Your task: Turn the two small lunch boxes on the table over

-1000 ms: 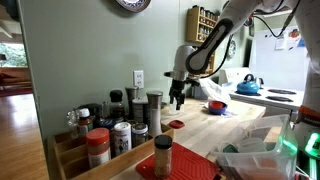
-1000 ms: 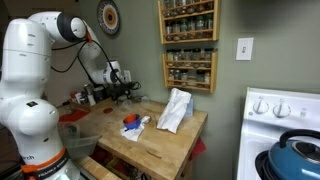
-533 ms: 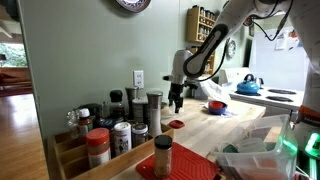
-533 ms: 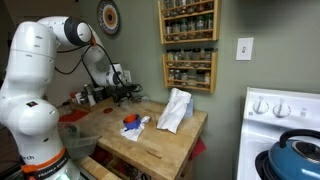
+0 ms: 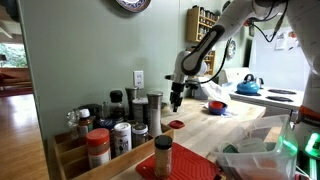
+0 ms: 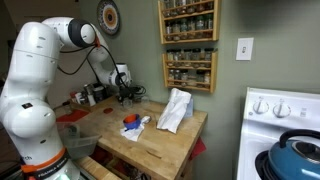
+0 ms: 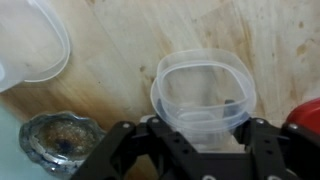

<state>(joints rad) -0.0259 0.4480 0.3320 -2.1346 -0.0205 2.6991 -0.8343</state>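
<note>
In the wrist view a small clear plastic lunch box (image 7: 205, 88) stands open side up on the pale wooden table (image 7: 110, 70). My gripper (image 7: 200, 125) reaches down over its near side and is shut on it, a black finger at each side of the tub. A second clear lunch box (image 7: 30, 40) lies at the upper left, partly cut off by the frame edge. In both exterior views the gripper (image 5: 177, 97) (image 6: 128, 93) hangs low over the back of the table (image 6: 160, 145), near the wall. The lunch boxes are too small to make out there.
A glass dish (image 7: 58, 140) sits close to the held box, and a red thing (image 7: 305, 115) is at its other side. On the table lie a white bag (image 6: 175, 110) and a blue and red item (image 6: 130, 122). Spice jars (image 5: 115, 125) crowd one end; a blue kettle (image 5: 249, 85) stands on the stove.
The fingers have come together from wide open to shut on the clear lunch box. The arm has shifted slightly towards the wall side of the table.
</note>
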